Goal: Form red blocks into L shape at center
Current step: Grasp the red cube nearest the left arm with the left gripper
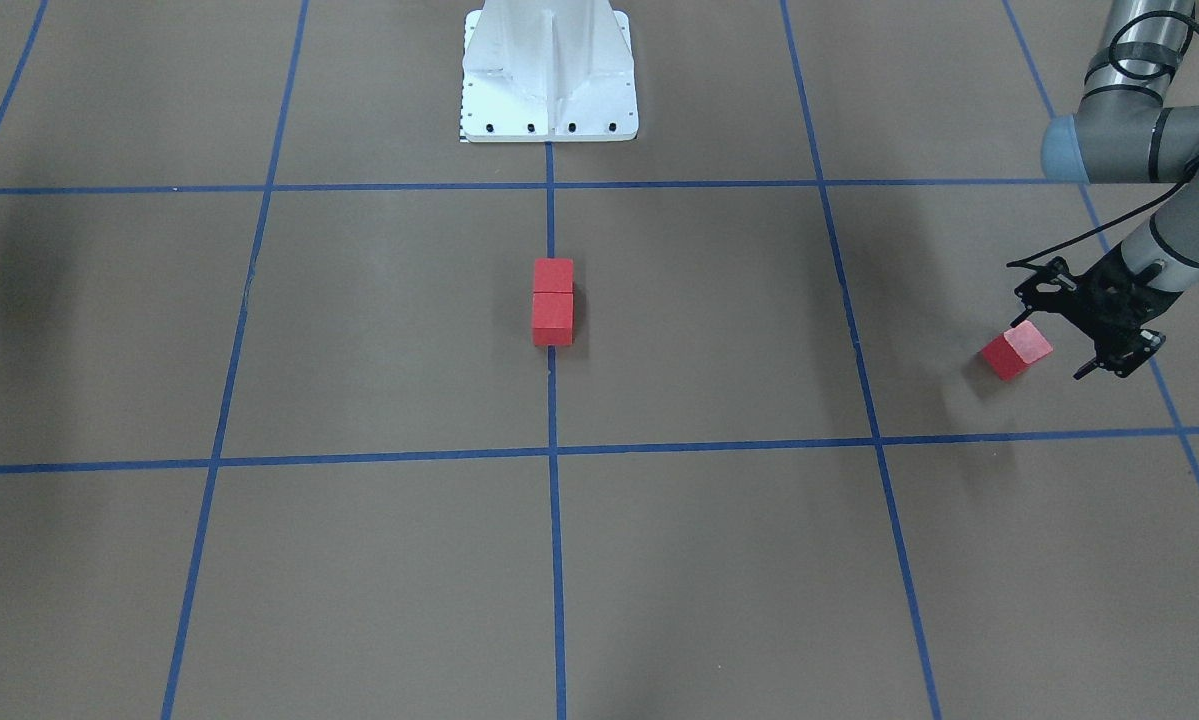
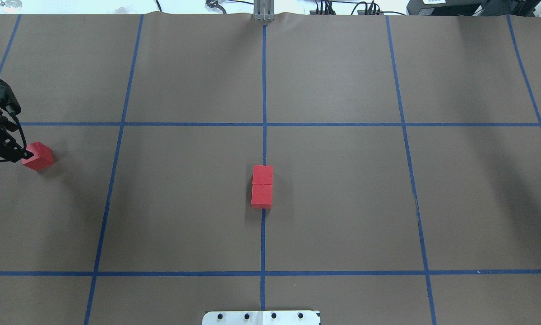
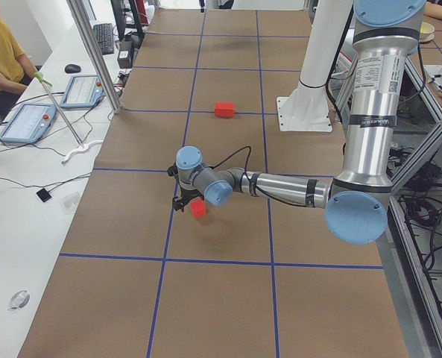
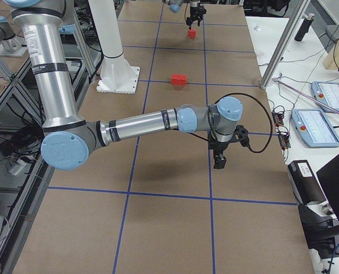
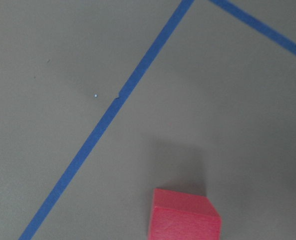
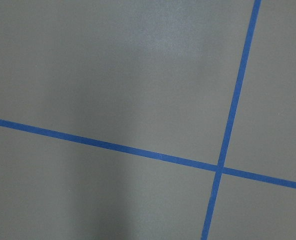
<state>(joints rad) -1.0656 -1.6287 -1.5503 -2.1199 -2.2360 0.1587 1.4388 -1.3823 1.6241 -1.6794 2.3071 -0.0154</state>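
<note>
Two red blocks (image 2: pixel 262 186) are seen touching at counter (image 2: pixel 342 203) centre. A third block (image 2: pixel 38 155) lies near the left edge, beside the left gripper (image 2: pixel 8 151); not gripped. Right gripper (image 4: pixel 219 160) appears only in the right-end view, open and empty.

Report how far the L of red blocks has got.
Done: two red blocks sit touching, in line on the center tape line. In hand: the left pincer is at the third red block, far out at the table's left; its jaws are open. Left: place it to form the corner.
</note>
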